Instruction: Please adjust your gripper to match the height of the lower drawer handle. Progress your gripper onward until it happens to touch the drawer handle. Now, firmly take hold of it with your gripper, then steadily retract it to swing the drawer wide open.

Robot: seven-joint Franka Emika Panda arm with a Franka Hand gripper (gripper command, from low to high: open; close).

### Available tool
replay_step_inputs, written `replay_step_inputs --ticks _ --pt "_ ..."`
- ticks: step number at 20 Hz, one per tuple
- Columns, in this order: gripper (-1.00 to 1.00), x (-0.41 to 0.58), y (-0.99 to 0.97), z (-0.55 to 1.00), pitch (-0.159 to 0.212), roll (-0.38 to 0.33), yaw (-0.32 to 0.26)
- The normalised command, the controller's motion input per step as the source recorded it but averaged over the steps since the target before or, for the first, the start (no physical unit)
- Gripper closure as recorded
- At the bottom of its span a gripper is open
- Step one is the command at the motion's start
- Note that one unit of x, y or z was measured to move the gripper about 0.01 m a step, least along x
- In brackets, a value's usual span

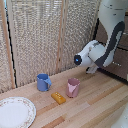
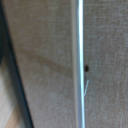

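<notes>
In the wrist view the lower drawer handle (image 2: pixel 77 65) is a thin silver bar that crosses the whole picture, very close to the camera. Behind it is the flat dark brown front of the drawer (image 2: pixel 45 60). No fingers show in this view. In the exterior view the bulky white arm (image 1: pixel 102 50) reaches down at the exterior view's right. Its gripper (image 1: pixel 92 69) is low against the dark brown drawer fronts (image 1: pixel 120 64), mostly hidden by the wrist. I cannot tell how the jaws stand, or whether they touch the handle.
On the wooden table (image 1: pixel 95 107) stand a blue mug (image 1: pixel 43 82) and a pink mug (image 1: pixel 73 87), with an orange block (image 1: pixel 58 98) between them and a white plate (image 1: pixel 15 112) at the front left. A woven screen (image 1: pixel 40 35) closes the back.
</notes>
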Motion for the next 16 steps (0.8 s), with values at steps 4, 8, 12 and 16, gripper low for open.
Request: replay_step_inputs --ticks 4,8,12,16 --pt "-1.00 -0.019 -0.51 0.01 0.020 -0.204 0.103" --pt "-1.00 0.000 -0.50 -0.10 0.095 -0.007 0.116" --pt "1.00 0.000 -0.36 -0.03 0.165 0.027 0.061" --pt "1.00 0.056 -0.19 0.01 0.196 0.033 0.111"
